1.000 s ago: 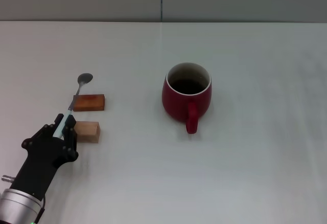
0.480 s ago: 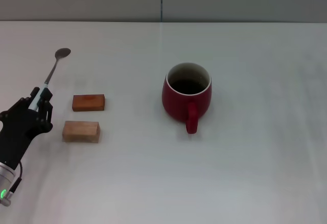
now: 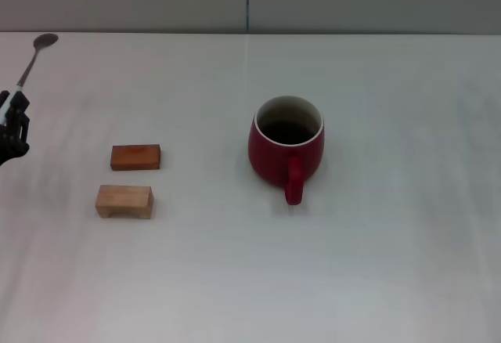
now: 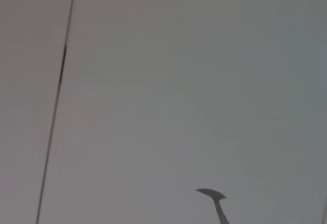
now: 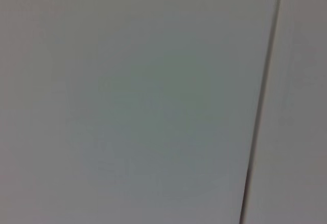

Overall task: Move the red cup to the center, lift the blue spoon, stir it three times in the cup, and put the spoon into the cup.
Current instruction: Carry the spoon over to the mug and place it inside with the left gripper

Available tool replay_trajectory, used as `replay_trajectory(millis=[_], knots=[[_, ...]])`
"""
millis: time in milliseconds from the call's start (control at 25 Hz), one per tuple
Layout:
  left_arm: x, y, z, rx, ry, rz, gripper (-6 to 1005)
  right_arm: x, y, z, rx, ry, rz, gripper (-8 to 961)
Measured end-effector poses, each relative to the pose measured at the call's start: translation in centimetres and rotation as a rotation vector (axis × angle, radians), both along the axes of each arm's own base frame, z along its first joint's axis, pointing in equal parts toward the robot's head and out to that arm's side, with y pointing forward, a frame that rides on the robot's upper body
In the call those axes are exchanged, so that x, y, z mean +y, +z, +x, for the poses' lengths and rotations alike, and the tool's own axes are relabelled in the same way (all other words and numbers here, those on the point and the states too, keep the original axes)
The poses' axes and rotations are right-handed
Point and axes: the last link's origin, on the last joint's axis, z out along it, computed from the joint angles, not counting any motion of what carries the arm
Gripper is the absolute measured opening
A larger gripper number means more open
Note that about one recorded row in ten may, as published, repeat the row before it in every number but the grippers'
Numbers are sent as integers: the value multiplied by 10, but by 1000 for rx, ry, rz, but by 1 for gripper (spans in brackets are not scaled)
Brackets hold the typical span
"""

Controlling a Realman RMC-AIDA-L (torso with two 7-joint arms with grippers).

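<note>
The red cup [image 3: 286, 149] stands near the middle of the white table, handle toward me, dark inside. At the far left edge of the head view my left gripper [image 3: 11, 116] is shut on the blue spoon [image 3: 33, 57], holding it up in the air. Its grey neck and bowl point up and away from the fingers. The spoon's bowl [image 4: 212, 194] also shows at the edge of the left wrist view against a plain wall. My right gripper is out of sight.
Two small wooden blocks lie left of the cup: a reddish one [image 3: 135, 157] and a paler one [image 3: 124, 201] nearer to me. The table's far edge [image 3: 250, 34] meets a grey wall.
My left gripper has carried the spoon up and to the left, away from the blocks, until only its fingers show at the frame's edge. The cup and blocks have not moved.
</note>
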Motion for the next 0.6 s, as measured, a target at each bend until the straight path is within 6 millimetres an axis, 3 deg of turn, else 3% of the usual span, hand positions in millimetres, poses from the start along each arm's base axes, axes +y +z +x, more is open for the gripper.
replay_trajectory(millis=[280, 440, 600], knots=[[20, 41, -5, 7, -18, 44, 168, 1, -1, -1, 8, 0, 2, 43], [19, 58, -6, -8, -46, 69, 168, 1, -1, -1, 11, -4, 0, 43], [12, 87, -5, -13, -111, 92, 168, 1, 0, 0, 16, -13, 7, 43]])
